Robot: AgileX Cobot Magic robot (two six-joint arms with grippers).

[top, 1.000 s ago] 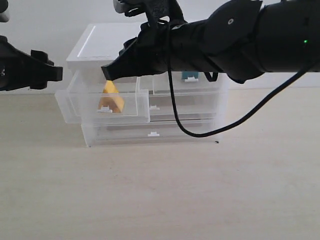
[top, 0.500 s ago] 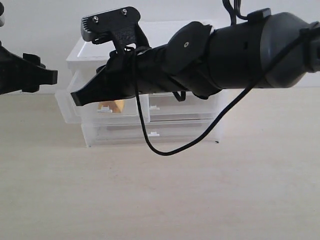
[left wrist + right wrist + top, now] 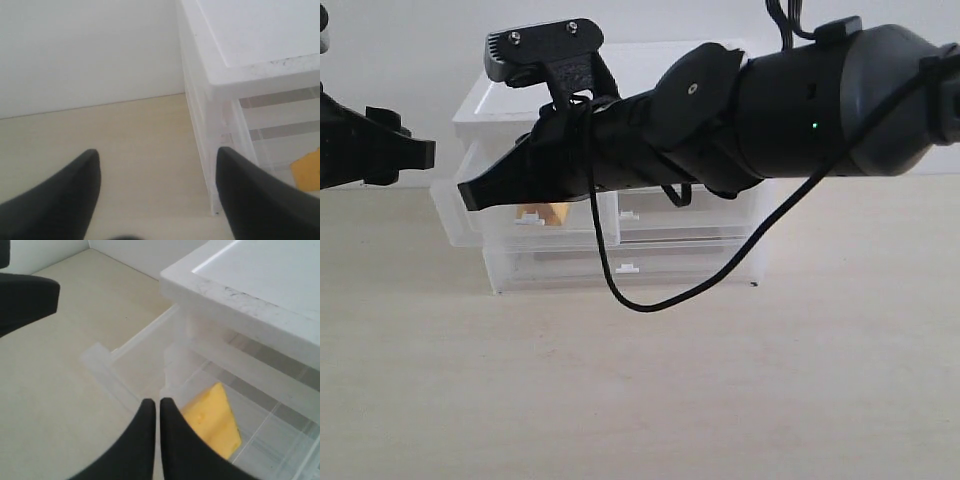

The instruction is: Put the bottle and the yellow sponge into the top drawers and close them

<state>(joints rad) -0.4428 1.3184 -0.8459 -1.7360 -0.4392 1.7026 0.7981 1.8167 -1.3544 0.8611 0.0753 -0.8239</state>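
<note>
The left-side top drawer stands pulled out of the drawer unit toward the front of the desk. The yellow sponge lies inside it, behind the clear front panel.

The right hand reaches across and hovers over the drawer's outer front corner, fingers pressed together and holding nothing. The sponge lies just behind the fingertips, toward the unit.

The drawer slides front to back, so closing it probably requires a push on the front panel toward the unit. The right hand is nearer.

The left hand hangs beside the unit, fingers spread wide and empty.

The arm's cable droops across the lower drawers. The arm hides the other top drawer, and the bottle is not visible.
</note>
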